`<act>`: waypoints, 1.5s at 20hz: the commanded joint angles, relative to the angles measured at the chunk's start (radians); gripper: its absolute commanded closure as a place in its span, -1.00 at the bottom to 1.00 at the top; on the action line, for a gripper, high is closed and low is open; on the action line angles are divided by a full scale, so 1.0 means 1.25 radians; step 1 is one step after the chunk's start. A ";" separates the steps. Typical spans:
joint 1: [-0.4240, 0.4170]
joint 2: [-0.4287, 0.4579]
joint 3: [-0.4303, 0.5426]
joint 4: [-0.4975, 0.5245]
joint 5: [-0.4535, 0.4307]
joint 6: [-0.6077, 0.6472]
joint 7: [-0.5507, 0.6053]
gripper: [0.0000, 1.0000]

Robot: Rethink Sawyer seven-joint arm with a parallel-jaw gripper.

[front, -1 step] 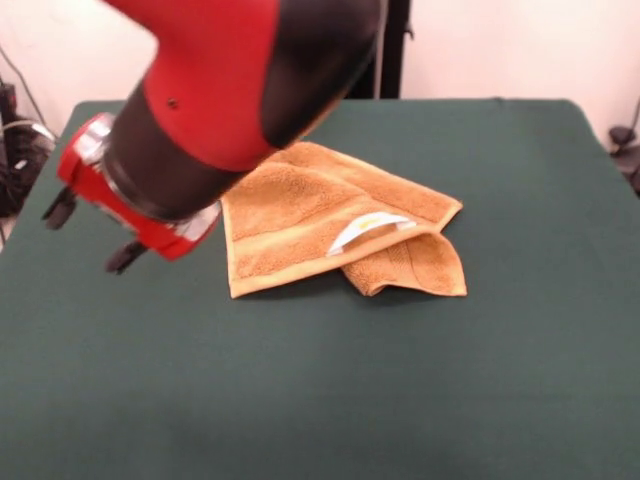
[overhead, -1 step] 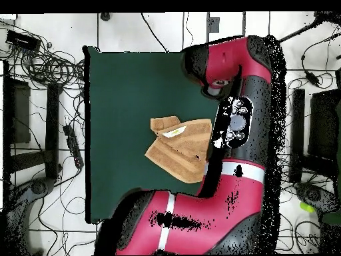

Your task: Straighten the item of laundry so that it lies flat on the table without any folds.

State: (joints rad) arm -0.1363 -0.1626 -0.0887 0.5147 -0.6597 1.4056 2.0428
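The item of laundry (front, -1 step: 320,205), an orange-tan towel, lies folded near the middle of the green table (front, -1 step: 320,400). Its white tag (front, -1 step: 365,228) faces up, and one corner (front, -1 step: 415,265) is doubled over at the near right. In the overhead view the towel (overhead, -1 step: 178,152) lies beside the arm, which hides part of its right edge. My gripper (front, -1 step: 90,232) is just left of the towel's left edge in the front view. It is open, with its two black fingertips (front, -1 step: 58,208) spread apart and nothing between them.
My red and black arm (overhead, -1 step: 233,133) covers the right part of the table (overhead, -1 step: 126,87) in the overhead view. Cables and dark equipment (overhead, -1 step: 40,67) lie on the floor around the table's edges.
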 commanded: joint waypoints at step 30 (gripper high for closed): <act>0.091 0.158 0.028 -0.191 0.167 0.195 0.435 -1.00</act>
State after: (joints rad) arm -0.0598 -0.0014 -0.1195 0.2475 -0.4936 1.6122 2.3081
